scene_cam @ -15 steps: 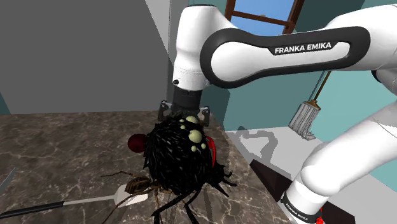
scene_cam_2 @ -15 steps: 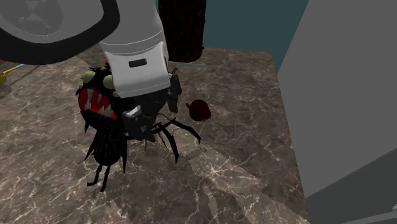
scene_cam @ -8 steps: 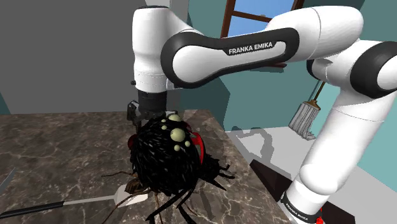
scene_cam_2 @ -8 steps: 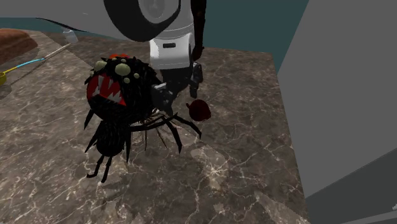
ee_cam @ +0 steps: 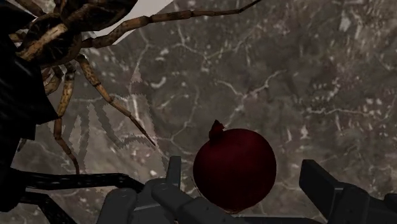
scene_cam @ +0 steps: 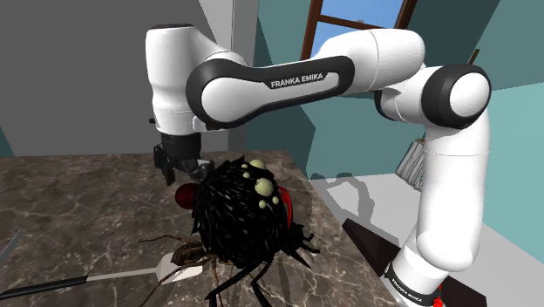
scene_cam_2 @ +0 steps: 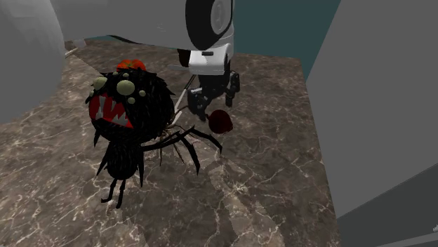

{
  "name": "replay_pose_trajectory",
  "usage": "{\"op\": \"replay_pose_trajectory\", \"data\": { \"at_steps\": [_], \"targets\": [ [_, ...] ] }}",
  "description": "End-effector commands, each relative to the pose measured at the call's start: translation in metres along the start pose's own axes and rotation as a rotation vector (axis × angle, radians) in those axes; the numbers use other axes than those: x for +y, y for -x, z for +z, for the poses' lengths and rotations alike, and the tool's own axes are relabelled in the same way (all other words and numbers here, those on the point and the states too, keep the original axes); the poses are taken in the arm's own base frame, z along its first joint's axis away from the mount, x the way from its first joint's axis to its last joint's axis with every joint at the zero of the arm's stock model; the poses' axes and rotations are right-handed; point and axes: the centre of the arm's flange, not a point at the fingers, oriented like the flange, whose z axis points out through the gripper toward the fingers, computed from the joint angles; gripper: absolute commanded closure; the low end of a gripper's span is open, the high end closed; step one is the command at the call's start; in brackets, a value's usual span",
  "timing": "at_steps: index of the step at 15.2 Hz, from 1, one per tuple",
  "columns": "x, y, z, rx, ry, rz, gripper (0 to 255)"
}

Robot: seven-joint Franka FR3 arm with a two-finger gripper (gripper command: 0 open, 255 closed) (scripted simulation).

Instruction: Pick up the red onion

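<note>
The round dark-red onion (ee_cam: 234, 170) lies straight under the all-black two-finger gripper (scene_cam_2: 213, 98), between its spread, empty fingers (ee_cam: 318, 181), just beside the hairy black toy spider (scene_cam_2: 133, 105).

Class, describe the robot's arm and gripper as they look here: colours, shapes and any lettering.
The arm is a chain of rounded white tubular segments with dark bands at the joints. One dark band carries white FRANKA EMIKA lettering. The gripper is all black, with two blocky jaws.
</note>
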Motion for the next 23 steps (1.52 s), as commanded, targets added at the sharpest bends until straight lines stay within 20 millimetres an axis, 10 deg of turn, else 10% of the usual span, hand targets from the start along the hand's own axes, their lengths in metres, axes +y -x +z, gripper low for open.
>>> {"op": "replay_pose_trajectory", "data": {
  "at_steps": [1, 5, 6, 15, 23],
  "targets": [
    [0.000, 0.000, 0.011, 0.000, 0.000, 0.002, 0],
    [0.000, 0.000, 0.025, 0.000, 0.000, 0.002, 0],
    [0.000, 0.001, 0.025, 0.000, 0.000, 0.002, 255],
    [0.000, 0.000, 0.025, 0.000, 0.000, 0.002, 255],
    [-0.001, -0.001, -0.018, 0.000, 0.000, 0.002, 255]
  ]
}}
